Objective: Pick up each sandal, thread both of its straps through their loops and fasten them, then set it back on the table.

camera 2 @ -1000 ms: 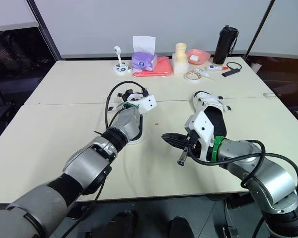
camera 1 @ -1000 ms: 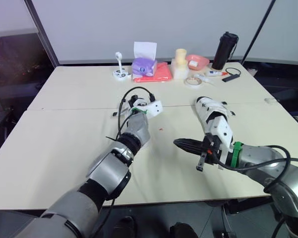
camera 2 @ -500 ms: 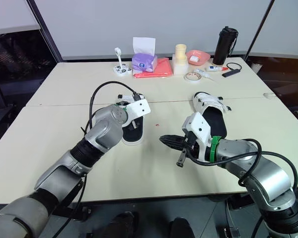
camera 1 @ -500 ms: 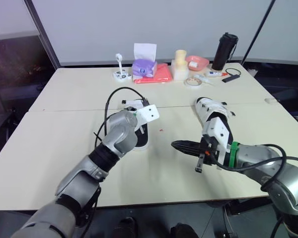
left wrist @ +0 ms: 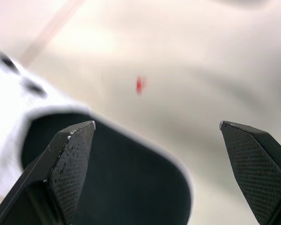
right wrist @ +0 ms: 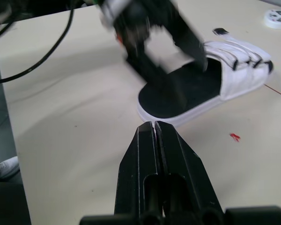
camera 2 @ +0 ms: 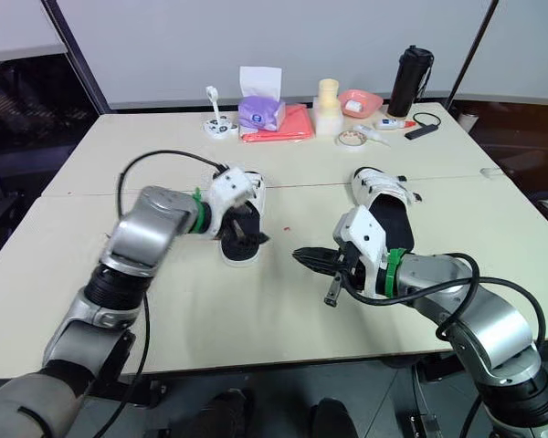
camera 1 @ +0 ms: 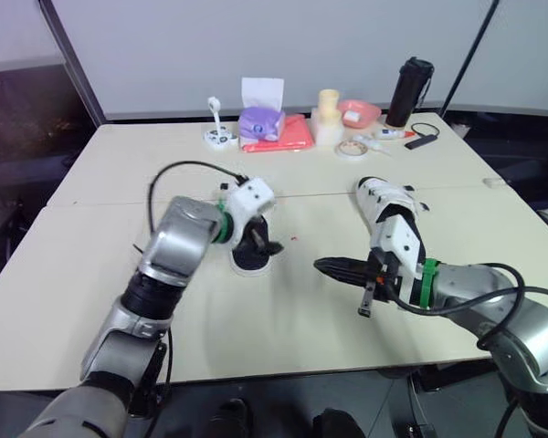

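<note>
We hold our left gripper (camera 1: 261,245), jaws spread, over the heel of the white black-footbed sandal (camera 1: 248,265) pointing away from us; the closed right gripper (camera 1: 321,265) sits farther

White strapped sandal with a black footbed (right wrist: 234,63) by the fingers (left wrist: 70,159) of the left gripper (left wrist: 157,124) — black marks on its straps. Those fingers are black, cross-hatched. Tiny red speck (left wrist: 139,85) on the cream table (camera 1: 82,274) just past them. Other white sandal (camera 1: 390,210) has a black footbed too — green band (camera 1: 434,274) behind the black fingers (right wrist: 145,154) of the right gripper (right wrist: 154,124).
</note>
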`<state>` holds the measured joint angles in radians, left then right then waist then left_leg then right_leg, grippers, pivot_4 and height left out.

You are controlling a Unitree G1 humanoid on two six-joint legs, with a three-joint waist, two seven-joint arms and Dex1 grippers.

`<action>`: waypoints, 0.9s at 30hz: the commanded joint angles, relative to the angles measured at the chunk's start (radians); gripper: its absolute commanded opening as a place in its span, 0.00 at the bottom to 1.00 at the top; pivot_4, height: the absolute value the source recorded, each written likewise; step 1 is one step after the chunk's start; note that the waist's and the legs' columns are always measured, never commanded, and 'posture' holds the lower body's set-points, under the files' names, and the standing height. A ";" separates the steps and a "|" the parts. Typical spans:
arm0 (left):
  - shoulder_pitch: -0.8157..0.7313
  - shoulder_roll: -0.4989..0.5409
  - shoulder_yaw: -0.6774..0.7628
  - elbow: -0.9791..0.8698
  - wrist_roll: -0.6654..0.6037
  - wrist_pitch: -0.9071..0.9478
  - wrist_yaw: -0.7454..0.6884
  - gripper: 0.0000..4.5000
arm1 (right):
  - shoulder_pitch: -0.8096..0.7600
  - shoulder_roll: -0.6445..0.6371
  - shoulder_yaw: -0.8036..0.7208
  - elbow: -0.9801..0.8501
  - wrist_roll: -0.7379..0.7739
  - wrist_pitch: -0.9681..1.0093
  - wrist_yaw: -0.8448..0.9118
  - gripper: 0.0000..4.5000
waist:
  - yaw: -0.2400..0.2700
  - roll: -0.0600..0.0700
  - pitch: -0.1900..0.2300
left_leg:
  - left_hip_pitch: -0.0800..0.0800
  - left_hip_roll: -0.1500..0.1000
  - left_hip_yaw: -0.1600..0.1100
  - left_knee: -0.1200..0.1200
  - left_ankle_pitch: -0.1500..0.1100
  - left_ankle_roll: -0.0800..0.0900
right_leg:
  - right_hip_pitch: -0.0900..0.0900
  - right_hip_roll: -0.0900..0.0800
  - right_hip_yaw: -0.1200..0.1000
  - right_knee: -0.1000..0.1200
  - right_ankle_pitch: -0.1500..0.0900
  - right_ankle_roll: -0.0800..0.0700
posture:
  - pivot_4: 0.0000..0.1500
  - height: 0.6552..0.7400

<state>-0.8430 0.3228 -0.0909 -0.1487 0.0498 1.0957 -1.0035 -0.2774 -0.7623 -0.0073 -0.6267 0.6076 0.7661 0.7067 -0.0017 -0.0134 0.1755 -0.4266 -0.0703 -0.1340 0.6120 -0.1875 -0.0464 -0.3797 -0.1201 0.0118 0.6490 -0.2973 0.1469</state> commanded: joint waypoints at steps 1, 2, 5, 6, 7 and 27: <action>0.042 -0.023 0.132 -0.103 -0.149 -0.033 0.012 0.99 | -0.017 0.005 -0.008 -0.011 -0.002 -0.023 0.007 0.00 | -0.006 0.000 0.000 | 0.000 0.000 0.000 0.000 0.000 0.000 | 0.000 0.000 0.000 0.000 0.000 0.000 | 1.00 1.00; 0.063 -0.011 0.151 -0.124 -0.192 -0.018 -0.004 0.99 | -0.018 0.005 -0.009 -0.010 -0.002 -0.023 0.008 0.00 | -0.008 0.000 0.000 | 0.000 0.000 0.000 0.000 0.000 0.000 | 0.000 0.000 0.000 0.000 0.000 0.000 | 1.00 1.00; 0.120 0.004 0.234 -0.160 -0.301 -0.039 -0.007 0.99 | -0.016 -0.004 -0.020 -0.008 -0.002 -0.025 0.014 0.00 | -0.013 0.000 0.000 | 0.000 0.000 0.000 0.000 0.000 0.000 | 0.000 0.000 0.000 0.000 0.000 0.000 | 1.00 1.00; 0.127 0.011 0.260 -0.151 -0.337 -0.049 -0.007 0.99 | -0.017 -0.007 -0.026 -0.007 0.000 -0.024 0.016 0.00 | -0.012 0.000 0.000 | 0.000 0.000 0.000 0.000 0.000 0.000 | 0.000 0.000 0.001 0.000 0.000 0.000 | 1.00 1.00; 0.129 0.025 0.287 -0.130 -0.350 -0.086 0.006 0.99 | -0.017 -0.010 -0.033 -0.006 0.002 -0.024 0.018 0.00 | -0.011 0.000 0.000 | 0.000 0.000 0.000 0.000 0.000 0.000 | 0.000 0.000 0.001 0.001 0.000 0.000 | 1.00 1.00; 0.390 0.349 0.372 -0.217 -0.738 0.019 0.000 0.99 | 0.006 -0.145 -0.209 0.073 0.006 -0.036 0.115 0.00 | -0.005 0.000 0.001 | 0.000 0.001 0.000 0.000 0.000 0.000 | -0.002 -0.001 0.004 0.000 0.001 -0.002 | 1.00 1.00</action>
<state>-0.4527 0.6681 0.2576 -0.3136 -0.6410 1.1090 -1.0221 -0.2755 -0.8888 -0.1573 -0.5527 0.6028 0.7476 0.8095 -0.0062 -0.0134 0.1767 -0.4265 -0.0691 -0.1339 0.6115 -0.1876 -0.0464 -0.3816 -0.1210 0.0159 0.6486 -0.2968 0.1451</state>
